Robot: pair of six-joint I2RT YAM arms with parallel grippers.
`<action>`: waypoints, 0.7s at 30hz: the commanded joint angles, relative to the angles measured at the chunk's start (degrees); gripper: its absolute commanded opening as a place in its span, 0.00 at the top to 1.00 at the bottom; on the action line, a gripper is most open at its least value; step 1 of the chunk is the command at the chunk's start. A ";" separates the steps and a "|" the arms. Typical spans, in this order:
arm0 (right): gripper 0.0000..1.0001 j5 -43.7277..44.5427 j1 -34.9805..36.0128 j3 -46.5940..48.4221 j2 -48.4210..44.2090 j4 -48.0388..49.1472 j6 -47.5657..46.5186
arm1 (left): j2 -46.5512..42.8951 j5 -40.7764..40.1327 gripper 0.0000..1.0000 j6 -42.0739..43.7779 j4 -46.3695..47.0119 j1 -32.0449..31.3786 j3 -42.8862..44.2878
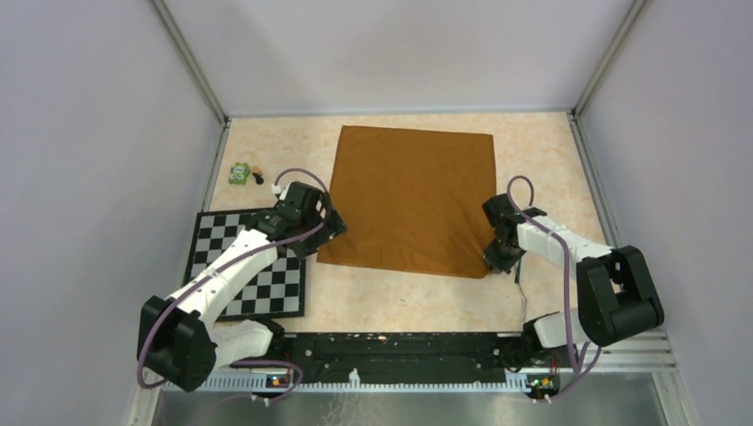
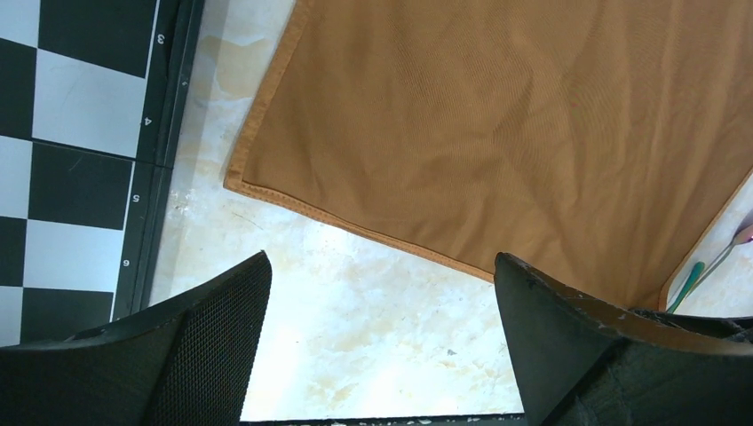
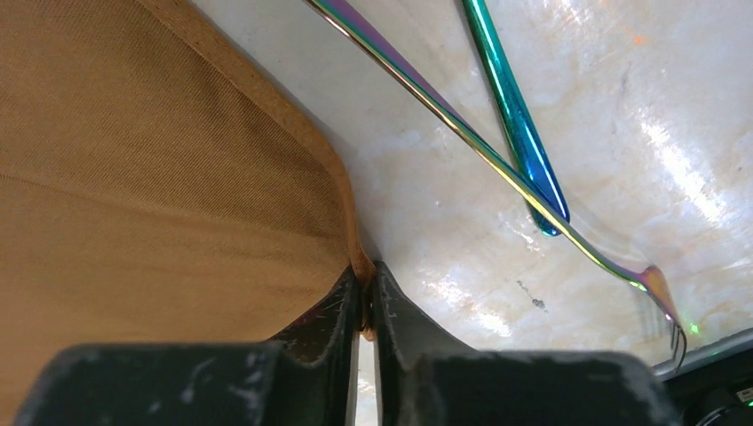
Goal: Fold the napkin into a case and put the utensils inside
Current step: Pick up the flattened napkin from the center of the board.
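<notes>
The rust-orange napkin (image 1: 408,200) lies spread flat on the table. My right gripper (image 1: 494,262) is at the cloth's near right corner; in the right wrist view it (image 3: 366,280) is shut on the hem of that corner of the napkin (image 3: 133,160). My left gripper (image 1: 330,232) hovers by the near left corner, and in the left wrist view it (image 2: 382,266) is open over bare table just short of the napkin's (image 2: 497,133) edge. Two iridescent utensils (image 3: 533,191) lie crossed on the table right of the held corner, and they (image 2: 710,266) also peek in at the left wrist view's right edge.
A black-and-white checkered mat (image 1: 266,284) lies on the left under the left arm, its border (image 2: 151,213) close to the napkin's left edge. A small green toy (image 1: 238,173) sits at the far left. Grey walls close in the table on three sides.
</notes>
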 commanded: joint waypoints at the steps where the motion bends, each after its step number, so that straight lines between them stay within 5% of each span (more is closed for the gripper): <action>1: 1.00 2.56 0.57 -4.07 2.05 2.79 0.34 | 2.85 1.27 0.01 -2.02 -0.97 0.05 -1.18; 3: 1.00 3.07 0.55 -3.64 0.48 1.73 0.22 | 5.43 1.05 0.02 -4.46 -2.45 -0.04 -1.39; 9: 1.00 4.85 0.58 -3.41 -4.21 1.23 0.12 | 12.51 -3.32 0.37 -15.66 -8.61 -0.40 1.23; 21: 1.00 3.88 0.51 -4.29 -4.28 4.27 -2.21 | 22.38 -8.37 0.43 -20.70 -9.74 -0.39 3.30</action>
